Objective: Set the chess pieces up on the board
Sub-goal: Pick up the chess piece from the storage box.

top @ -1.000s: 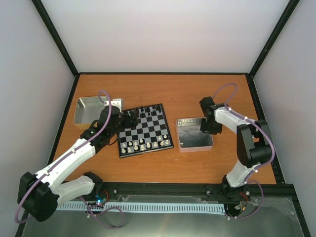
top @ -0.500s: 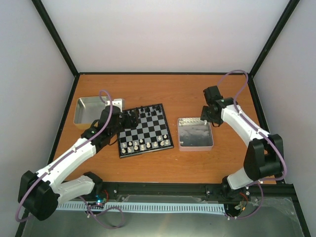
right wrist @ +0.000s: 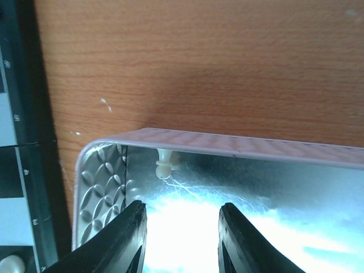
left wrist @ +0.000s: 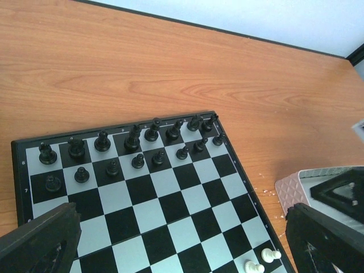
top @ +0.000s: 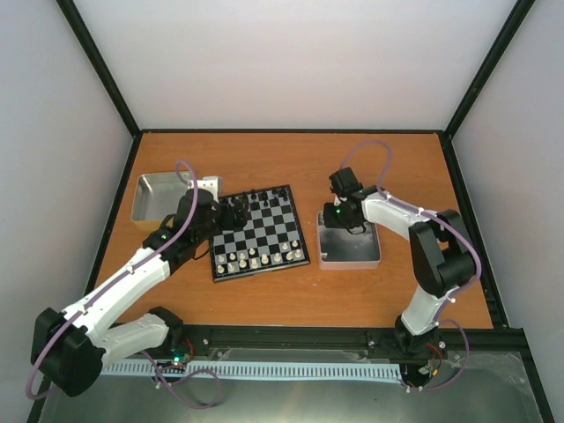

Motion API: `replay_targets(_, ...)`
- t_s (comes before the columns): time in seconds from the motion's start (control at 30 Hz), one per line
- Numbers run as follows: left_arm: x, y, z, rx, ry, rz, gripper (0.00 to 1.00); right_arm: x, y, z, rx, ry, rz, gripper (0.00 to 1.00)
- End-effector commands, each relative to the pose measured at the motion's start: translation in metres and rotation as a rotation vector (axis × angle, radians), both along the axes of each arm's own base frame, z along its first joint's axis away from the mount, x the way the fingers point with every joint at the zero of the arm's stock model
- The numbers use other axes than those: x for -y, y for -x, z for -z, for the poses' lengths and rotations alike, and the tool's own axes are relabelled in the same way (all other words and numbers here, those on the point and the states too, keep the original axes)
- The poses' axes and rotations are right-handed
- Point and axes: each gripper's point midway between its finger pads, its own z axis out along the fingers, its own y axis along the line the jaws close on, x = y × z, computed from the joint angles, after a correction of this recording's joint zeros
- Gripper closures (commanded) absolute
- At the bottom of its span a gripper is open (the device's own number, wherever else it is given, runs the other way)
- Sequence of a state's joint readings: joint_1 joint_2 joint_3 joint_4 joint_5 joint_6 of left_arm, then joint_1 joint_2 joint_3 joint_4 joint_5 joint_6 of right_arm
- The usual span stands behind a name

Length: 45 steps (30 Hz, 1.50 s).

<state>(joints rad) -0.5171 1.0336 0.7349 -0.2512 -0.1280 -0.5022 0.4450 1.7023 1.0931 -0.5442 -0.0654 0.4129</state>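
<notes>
Top external view, from the left: a shallow metal left tray is seen at the far left of the wooden table, and just beside it the left gripper is held over the far left corner of the board. The board is laid at a slight angle near the table's middle, with black pieces lined along its far edge and white pieces lined along its near edge. In the left wrist view the gripper's fingers are spread wide above the board, with nothing held between them. To the right of the board, apart from it, a right tray is placed, and the right gripper is lowered over its far left corner. In the right wrist view the right gripper is seen parted, its fingers empty, just inside the tray's rim; a single white piece is found lying against the tray's far wall, ahead of the gap between the fingers.
</notes>
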Motion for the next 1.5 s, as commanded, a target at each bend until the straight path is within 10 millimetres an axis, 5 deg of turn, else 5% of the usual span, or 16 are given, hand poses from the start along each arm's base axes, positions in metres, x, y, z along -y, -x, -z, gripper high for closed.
replay_targets(0.0,-0.003,0.0,-0.018,0.053,0.016,-0.005,0.0,-0.018,-0.011,0.007,0.019,-0.034,-0.059,0.64)
replay_targets(0.23,-0.006,0.001,-0.019,0.061,0.017,-0.017,0.0,-0.02,-0.016,0.023,0.023,0.04,-0.05,0.64)
replay_targets(0.5,-0.006,0.002,-0.021,0.066,0.019,-0.017,0.0,-0.009,-0.018,0.049,-0.002,0.137,0.013,0.77)
replay_targets(0.7,-0.005,0.002,-0.021,0.064,0.027,-0.014,0.0,-0.007,-0.029,0.051,0.043,0.162,0.023,0.86)
replay_targets(0.83,-0.004,0.004,-0.019,0.06,0.029,-0.007,0.0,-0.011,-0.031,0.044,0.057,0.145,-0.003,0.96)
replay_targets(1.03,0.009,0.01,-0.017,0.039,0.065,0.067,0.0,-0.017,-0.018,0.018,0.079,0.075,-0.081,0.97)
replay_targets(1.27,0.047,0.021,-0.016,-0.009,0.133,0.281,0.0,-0.024,0.013,-0.011,0.121,-0.121,-0.221,0.97)
replay_targets(1.47,0.086,0.028,-0.039,-0.007,0.217,0.5,0.0,-0.046,0.044,-0.043,0.119,-0.373,-0.402,0.97)
